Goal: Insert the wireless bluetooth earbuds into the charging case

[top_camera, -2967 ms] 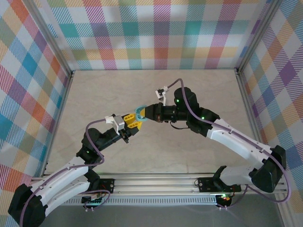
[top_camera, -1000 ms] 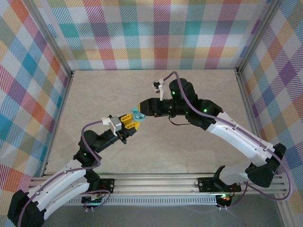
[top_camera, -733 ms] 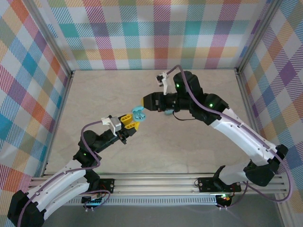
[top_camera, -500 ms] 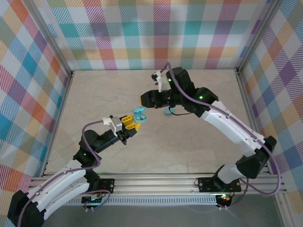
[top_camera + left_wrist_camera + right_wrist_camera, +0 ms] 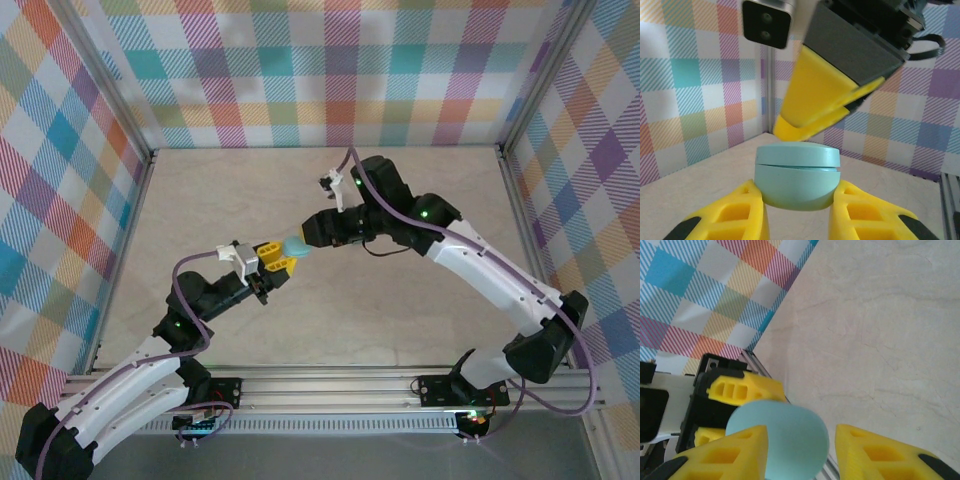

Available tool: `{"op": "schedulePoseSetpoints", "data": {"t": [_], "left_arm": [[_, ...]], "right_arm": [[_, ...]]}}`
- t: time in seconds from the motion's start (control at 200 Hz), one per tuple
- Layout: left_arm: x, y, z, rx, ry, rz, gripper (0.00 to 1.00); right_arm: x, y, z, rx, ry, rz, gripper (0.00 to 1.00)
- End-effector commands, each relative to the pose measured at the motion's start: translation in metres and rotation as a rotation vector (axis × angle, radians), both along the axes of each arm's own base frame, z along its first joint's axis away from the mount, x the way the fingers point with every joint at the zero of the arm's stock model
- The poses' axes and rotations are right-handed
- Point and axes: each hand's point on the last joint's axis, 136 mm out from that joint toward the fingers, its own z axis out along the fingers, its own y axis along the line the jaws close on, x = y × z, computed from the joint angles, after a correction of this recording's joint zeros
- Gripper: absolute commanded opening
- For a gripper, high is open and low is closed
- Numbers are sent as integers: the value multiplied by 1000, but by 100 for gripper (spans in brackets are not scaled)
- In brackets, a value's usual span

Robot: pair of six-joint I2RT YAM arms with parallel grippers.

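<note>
The charging case [image 5: 797, 182] is a light-blue oval shell with its lid down, a thin seam showing round it. My left gripper [image 5: 797, 191] is shut on the case's lower half and holds it above the table [image 5: 330, 320]. My right gripper [image 5: 800, 434] hangs over the case [image 5: 785, 440] with its jaws apart, the lid lying against one finger. From the left wrist, a yellow finger [image 5: 810, 110] of the right gripper rests at the lid's top edge. From above, the case [image 5: 297, 245] sits between the left gripper [image 5: 287, 257] and the right gripper [image 5: 306, 236]. The earbuds are hidden.
Plaid walls [image 5: 320, 70] close in the table on three sides. An aluminium rail [image 5: 340, 385] runs along the near edge by the arm bases. Bare table surface lies around both arms.
The case's lid stood open half a second ago and is now down. My right gripper has turned at the case and sits on its lid. The left gripper has held still.
</note>
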Motion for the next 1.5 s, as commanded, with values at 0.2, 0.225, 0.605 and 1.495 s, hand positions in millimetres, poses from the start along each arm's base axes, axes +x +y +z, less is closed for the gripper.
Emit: {"op": "schedulePoseSetpoints", "data": {"t": [0.2,0.225,0.605,1.495], "left_arm": [[-1,2,29,-77,-27,6,0],[-1,2,30,-79,-24,7,0],[1,1,47,-133,-27,-1,0],[10,-15,75,-185,-75,-58,0]], "right_arm": [[0,-18,10,88,26,-73,47],[2,-20,12,113,35,-83,48],[3,-15,24,358,202,-85,62],[10,10,32,551,449,-21,61]]}}
